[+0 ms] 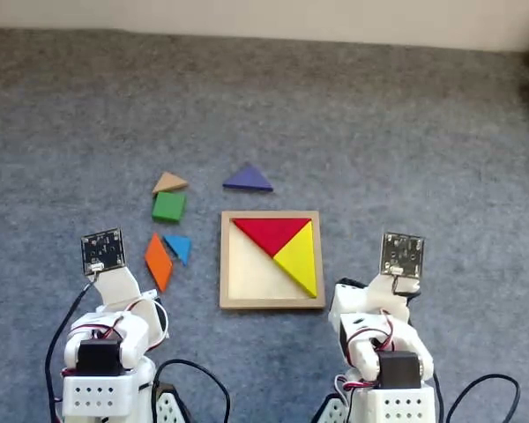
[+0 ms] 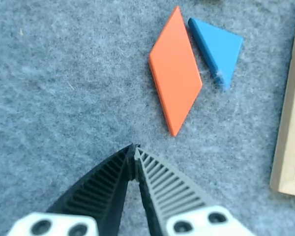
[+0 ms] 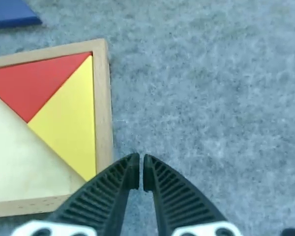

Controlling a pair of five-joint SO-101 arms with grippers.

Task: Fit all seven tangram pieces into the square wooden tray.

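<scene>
Grey felt table cover [image 1: 406, 132]: everything lies on it.

Left arm [image 1: 106, 344] and right arm [image 1: 383, 348]: bases at the near edge, one to each side of the tray.

Square wooden tray [image 1: 224, 264]: flat on the felt between the two arms. Two pieces are seated in it. The tray's pale floor shows across its left and near part.
- Red triangle [image 1: 271, 233]: long edge against the far wall, apex toward the tray centre.
- Yellow triangle [image 1: 300, 260]: long edge against the right wall, touching the red one along a shared slanted edge.

Loose pieces, all outside the tray:
- Purple triangle [image 1: 247, 180]: just beyond the tray's far wall.
- Orange parallelogram [image 1: 159, 261]: left of the tray, near the left arm.
- Green square [image 1: 168, 206]: beyond the parallelogram, left of the tray's far corner.
- Blue triangle [image 1: 179, 248]: just beside the parallelogram, between it and the tray.
- Tan triangle [image 1: 169, 182]: just beyond the green square.

Left gripper [image 2: 133, 150]: fingertips pressed together, holding nothing, over bare felt near the parallelogram's near tip, not touching it.

Right gripper [image 3: 140, 167]: fingertips drawn together with only a thin slit between them, holding nothing, over felt just outside the tray's right wall near its near corner.
</scene>
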